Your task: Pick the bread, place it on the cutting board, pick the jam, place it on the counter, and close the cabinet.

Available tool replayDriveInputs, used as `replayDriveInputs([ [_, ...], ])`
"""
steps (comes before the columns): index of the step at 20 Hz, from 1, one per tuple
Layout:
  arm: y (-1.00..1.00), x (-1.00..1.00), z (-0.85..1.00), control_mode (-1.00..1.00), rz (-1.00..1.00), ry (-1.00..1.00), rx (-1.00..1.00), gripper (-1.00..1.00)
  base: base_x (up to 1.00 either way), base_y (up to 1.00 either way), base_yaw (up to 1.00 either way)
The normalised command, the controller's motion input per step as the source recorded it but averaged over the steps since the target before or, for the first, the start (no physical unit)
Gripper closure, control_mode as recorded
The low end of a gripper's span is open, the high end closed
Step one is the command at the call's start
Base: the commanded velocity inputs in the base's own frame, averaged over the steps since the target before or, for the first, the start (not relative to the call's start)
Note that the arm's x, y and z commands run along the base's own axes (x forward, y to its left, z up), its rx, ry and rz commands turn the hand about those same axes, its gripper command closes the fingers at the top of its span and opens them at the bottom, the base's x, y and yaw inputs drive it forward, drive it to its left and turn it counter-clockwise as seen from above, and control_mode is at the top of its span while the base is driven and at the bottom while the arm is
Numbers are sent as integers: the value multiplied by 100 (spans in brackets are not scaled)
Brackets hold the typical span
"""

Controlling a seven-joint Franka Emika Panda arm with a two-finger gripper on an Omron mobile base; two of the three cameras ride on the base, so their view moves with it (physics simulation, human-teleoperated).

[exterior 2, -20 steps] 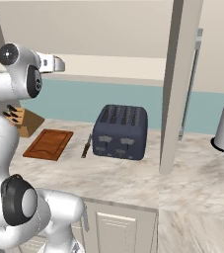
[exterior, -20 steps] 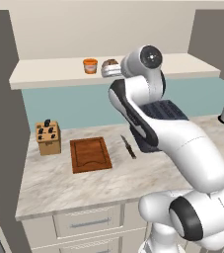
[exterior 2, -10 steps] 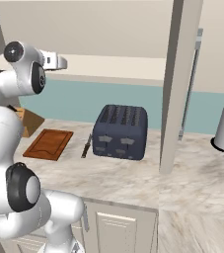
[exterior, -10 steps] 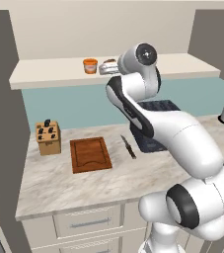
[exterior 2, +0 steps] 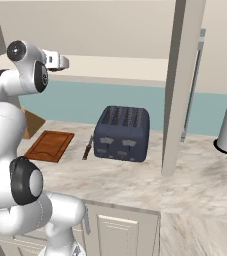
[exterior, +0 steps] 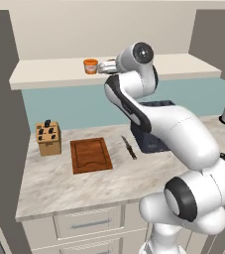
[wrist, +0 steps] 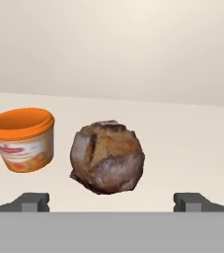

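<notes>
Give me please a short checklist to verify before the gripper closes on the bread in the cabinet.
1. Gripper open wide: ok.
2. Bread centred between the fingertips: ok.
3. Fingertips already on both sides of the bread: not ok, they are short of it.
4. Jam apart from the bread and outside the closing path: ok.
5. Cutting board bare for the placing: ok.
6. Height of the fingertips against the shelf: cannot tell.

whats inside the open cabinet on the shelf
The jam and the bread sit side by side, apart, on the cabinet shelf. In the left base view the arm covers the bread.
</notes>
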Motion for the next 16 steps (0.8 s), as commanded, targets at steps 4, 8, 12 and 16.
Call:
replayDriveInputs([
  [4,0,13,-5,-100,0,0,0,-100,0,0,0],
  [8,0,17,-9,-100,0,0,0,-100,0,0,0],
  [12,1,22,-7,-100,0,0,0,-100,0,0,0],
  [16,3,27,-4,-100,0,0,0,-100,0,0,0],
])
